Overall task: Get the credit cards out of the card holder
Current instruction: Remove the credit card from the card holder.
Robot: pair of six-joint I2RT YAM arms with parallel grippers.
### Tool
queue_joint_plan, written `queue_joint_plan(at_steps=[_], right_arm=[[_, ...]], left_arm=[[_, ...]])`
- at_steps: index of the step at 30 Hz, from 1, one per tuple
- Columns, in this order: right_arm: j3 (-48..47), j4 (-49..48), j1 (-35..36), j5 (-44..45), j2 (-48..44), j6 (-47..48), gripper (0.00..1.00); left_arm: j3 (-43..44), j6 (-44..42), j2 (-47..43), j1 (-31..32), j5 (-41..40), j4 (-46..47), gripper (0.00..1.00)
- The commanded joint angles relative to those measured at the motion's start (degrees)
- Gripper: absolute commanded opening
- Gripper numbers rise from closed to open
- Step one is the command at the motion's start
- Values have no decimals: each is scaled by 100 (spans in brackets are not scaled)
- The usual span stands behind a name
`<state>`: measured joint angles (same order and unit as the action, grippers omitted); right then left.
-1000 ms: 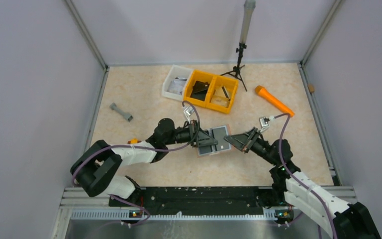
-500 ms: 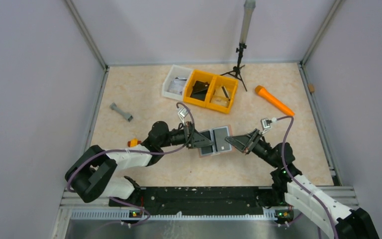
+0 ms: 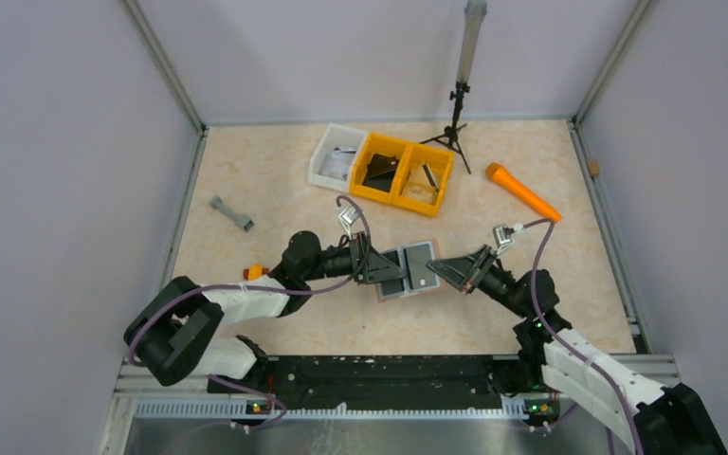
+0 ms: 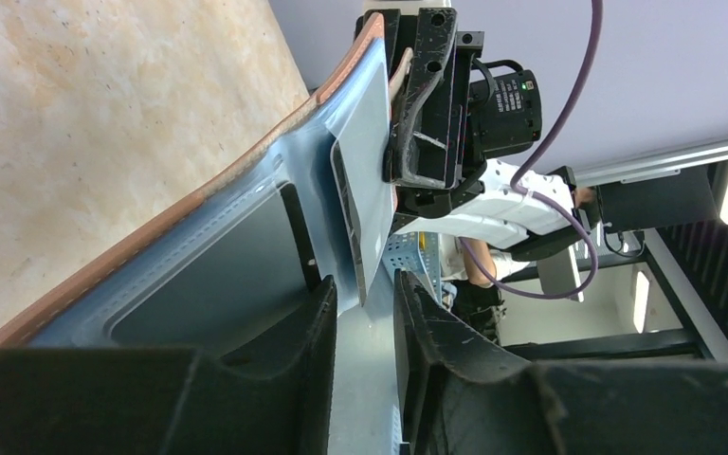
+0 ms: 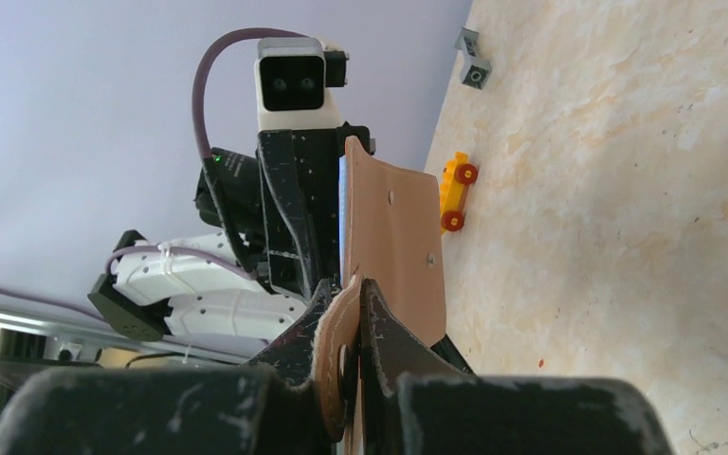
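Beige stone-look table (image 3: 275,180), misc. items.
White bin (image 3: 320,154) & yellow bins (image 3: 400,172) back ctr, tripod (image 3: 453,123) beside; orange tool (image 3: 523,191) R, grey piece (image 3: 231,213) L, toy car (image 3: 254,272) nr front.

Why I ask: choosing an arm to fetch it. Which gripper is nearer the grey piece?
Left. The left gripper is at the holder's left half, with the grey piece off to its left; the right gripper pinches the holder's right edge, farther off.

Yellow bins (image 3: 405,176) block far side beyond card holder (image 3: 421,263); bare table (image 3: 408,322) nearside passable.
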<state>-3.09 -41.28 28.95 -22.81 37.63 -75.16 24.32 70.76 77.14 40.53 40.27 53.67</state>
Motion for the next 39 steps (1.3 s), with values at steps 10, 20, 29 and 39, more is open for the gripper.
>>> queue_joint_plan(at_steps=[10,20,29,39], right_arm=[[-104,-809,-27,-274,223,-190,0],[-100,-797,-26,-308,236,-156,10],[22,-1118,-27,-197,169,-317,32],[64,-1002,-23,-88,37,-331,10]], left_arm=[[406,-17,320,78,42,411,32],[263,186,302,79,-126,826,0],[89,265,283,79,-209,919,0],[-39,333,244,80,-221,1031,0]])
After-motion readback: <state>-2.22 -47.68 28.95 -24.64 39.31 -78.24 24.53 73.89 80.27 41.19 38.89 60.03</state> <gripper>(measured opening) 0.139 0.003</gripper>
